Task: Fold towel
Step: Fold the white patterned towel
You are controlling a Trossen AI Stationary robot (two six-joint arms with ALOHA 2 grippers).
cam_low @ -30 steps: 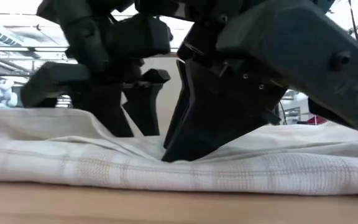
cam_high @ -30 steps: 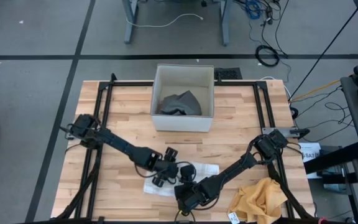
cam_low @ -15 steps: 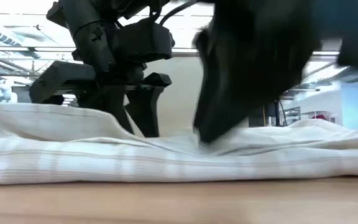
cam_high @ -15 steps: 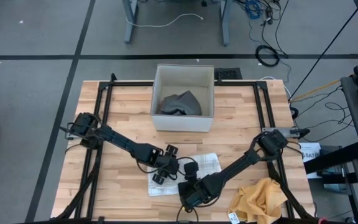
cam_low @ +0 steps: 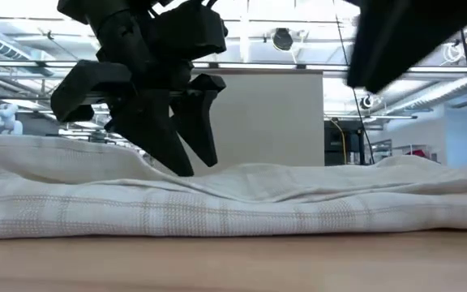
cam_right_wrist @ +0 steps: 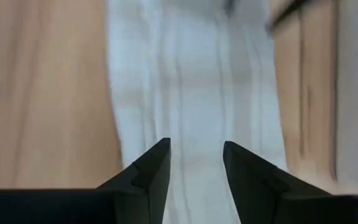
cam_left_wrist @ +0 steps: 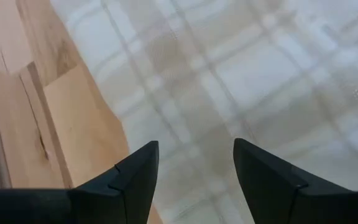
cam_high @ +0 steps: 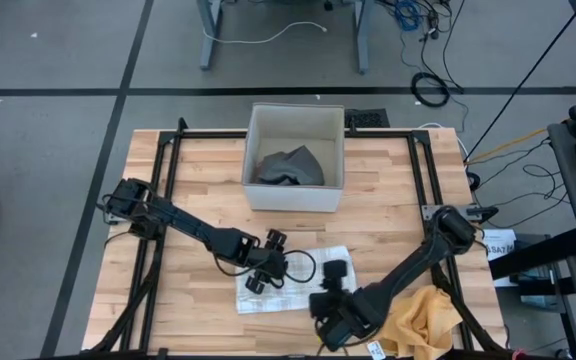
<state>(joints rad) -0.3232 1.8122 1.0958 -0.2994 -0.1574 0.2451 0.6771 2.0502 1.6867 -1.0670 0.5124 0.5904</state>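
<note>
- towel (cam_high: 293, 285) white with faint checks, lying flat and a bit rumpled on the table (cam_high: 198, 190), near the front edge, between the two grippers
- left gripper (cam_high: 265, 268) over the towel's left part, fingers spread, tips a little above the cloth, grasping nothing
- right gripper (cam_high: 334, 282) just above the towel's right end, fingers apart, nothing held
- box (cam_high: 295, 160) at the table's back, grey cloth (cam_high: 290, 166) inside
- yellow cloth (cam_high: 423, 318) bunched at the front right corner

Two dark jointed arms (cam_high: 193, 232) (black cables looping alongside) end in wedge-shaped fingers (cam_left_wrist: 132, 180).
</note>
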